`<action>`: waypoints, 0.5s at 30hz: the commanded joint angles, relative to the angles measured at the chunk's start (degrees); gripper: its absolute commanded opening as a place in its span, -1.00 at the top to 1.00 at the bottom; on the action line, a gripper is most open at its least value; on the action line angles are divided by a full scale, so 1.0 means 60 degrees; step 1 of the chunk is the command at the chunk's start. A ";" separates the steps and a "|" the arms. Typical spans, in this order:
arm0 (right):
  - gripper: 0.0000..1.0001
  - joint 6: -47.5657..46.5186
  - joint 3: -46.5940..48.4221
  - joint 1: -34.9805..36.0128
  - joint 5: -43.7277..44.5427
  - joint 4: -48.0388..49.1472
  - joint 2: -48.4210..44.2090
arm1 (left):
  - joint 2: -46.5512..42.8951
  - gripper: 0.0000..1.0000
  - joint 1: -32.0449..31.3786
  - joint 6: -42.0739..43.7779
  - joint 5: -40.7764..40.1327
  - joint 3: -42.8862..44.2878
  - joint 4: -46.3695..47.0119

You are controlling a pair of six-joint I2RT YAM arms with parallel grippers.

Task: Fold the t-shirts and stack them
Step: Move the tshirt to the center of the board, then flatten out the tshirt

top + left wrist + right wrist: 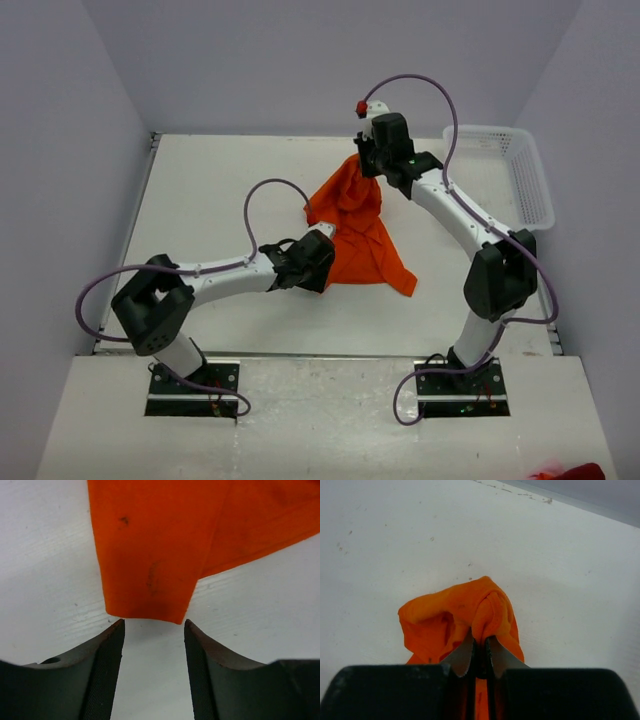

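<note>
T-shirt | right pincer clamped on bunched cloth (one end raised) | left pincer jaws apart, hem just beyond tips | risk: closes short of hem, grabs nothing

Wrinkled bright orange t-shirt, one end bunched up high, the rest flat mid-table.

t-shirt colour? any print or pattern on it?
The t-shirt is plain bright orange, with no print or pattern visible. It shows best in the left wrist view.
</note>
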 commanded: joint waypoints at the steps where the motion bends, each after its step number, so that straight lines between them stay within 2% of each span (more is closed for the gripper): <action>1: 1.00 0.0280 -0.0266 -0.0077 -0.0330 0.0429 -0.0855 | 0.0450 -0.04 -0.0302 -0.0484 -0.2227 0.0467 -0.0674; 3: 1.00 0.0295 -0.0354 -0.0077 -0.0330 0.0444 -0.0943 | 0.0714 -0.04 -0.0347 -0.0601 -0.2478 0.0555 -0.0763; 4: 1.00 0.0295 -0.0398 -0.0077 -0.0345 0.0444 -0.0944 | 0.0787 -0.14 -0.0362 -0.0616 -0.2551 0.0570 -0.0719; 15: 1.00 0.0324 -0.0530 -0.0121 -0.0403 0.0444 -0.1061 | 0.0905 -0.15 -0.0815 -0.0777 -0.2699 0.0702 -0.0309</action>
